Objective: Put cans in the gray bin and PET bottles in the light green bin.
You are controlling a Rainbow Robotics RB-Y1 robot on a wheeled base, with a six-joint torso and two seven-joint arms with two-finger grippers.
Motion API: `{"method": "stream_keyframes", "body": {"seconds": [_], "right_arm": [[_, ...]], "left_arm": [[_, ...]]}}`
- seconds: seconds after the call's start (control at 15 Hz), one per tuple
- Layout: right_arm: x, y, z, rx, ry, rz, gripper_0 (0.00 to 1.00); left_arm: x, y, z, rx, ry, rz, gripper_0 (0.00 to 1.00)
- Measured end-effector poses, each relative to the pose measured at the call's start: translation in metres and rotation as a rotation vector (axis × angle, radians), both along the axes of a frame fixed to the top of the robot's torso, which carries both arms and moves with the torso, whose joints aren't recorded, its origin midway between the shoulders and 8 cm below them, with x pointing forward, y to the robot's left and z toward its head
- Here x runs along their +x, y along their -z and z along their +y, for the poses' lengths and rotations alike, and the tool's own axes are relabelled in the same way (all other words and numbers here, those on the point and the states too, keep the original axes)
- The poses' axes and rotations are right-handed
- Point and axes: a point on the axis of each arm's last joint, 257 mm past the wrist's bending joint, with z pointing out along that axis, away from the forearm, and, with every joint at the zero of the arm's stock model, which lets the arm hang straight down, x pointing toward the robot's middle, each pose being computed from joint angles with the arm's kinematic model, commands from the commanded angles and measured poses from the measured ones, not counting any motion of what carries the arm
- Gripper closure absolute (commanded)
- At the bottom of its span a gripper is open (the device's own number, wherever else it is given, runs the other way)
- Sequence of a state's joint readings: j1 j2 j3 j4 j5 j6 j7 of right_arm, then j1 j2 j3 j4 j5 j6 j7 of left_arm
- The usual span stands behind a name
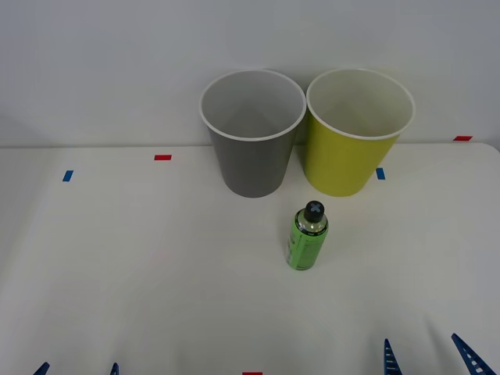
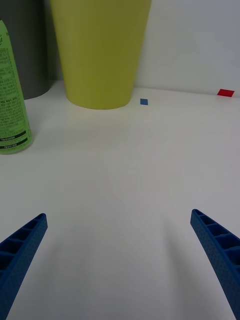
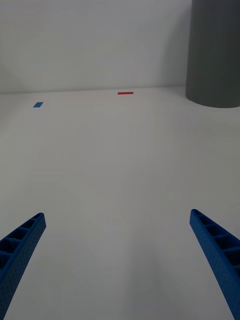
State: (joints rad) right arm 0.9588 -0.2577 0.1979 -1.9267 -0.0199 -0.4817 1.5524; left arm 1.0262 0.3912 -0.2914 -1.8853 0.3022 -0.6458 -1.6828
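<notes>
At the near edge of the white tabletop (image 1: 117, 273), the left claw (image 1: 76, 369) is seen at about 7 o'clock and the right claw (image 1: 428, 358) at about 5 o'clock; both are released, with the blue fingers held wide apart and nothing between them. Beyond the right claw, toward 11 o'clock from it, the PET bottle (image 1: 307, 237) is placed upright on the tabletop, with its green label and black cap, well apart from both claws. Farther back, the gray bin (image 1: 251, 156) and the light green bin (image 1: 348, 156) are set side by side near the wall, the gray one at 12 o'clock and the green one at 1 o'clock, almost touching each other. Small red and blue tape marks are stuck on the tabletop.
</notes>
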Motion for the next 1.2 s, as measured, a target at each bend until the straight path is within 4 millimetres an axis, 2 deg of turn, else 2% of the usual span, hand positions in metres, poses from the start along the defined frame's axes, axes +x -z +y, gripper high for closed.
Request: {"method": "stream_keyframes", "body": {"seconds": [1.2], "right_arm": [[0.0,0.0,0.0,0.0,0.0,0.0,0.0]], "left_arm": [[0.0,0.0,0.0,0.0,0.0,0.0,0.0]]}}
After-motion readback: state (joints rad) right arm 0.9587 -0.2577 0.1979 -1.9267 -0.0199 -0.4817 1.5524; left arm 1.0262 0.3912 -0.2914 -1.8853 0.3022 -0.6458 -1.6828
